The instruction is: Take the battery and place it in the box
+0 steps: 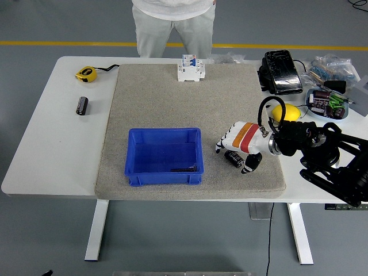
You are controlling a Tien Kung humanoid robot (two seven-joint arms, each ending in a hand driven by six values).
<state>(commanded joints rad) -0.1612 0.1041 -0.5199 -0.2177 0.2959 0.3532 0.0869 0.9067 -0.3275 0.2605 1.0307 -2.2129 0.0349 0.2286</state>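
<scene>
A small black battery (232,156) lies on the grey mat (155,98), just right of the blue box (164,156). My right hand (234,158), white with an orange and red band, is lowered over it. Its fingers (221,148) hang on the battery's left and the thumb (250,164) on its right, with gaps either side. The battery still rests on the mat. A second black battery (82,106) lies on the bare table at the far left. The box holds a small dark item (185,169). My left arm is out of view.
A yellow tape measure (86,73) lies at the back left and a white circuit breaker (190,69) at the mat's far edge. A black device (282,72), a yellow object (286,112) and a bowl of parts (325,103) crowd the right. A person (172,23) stands at the far side.
</scene>
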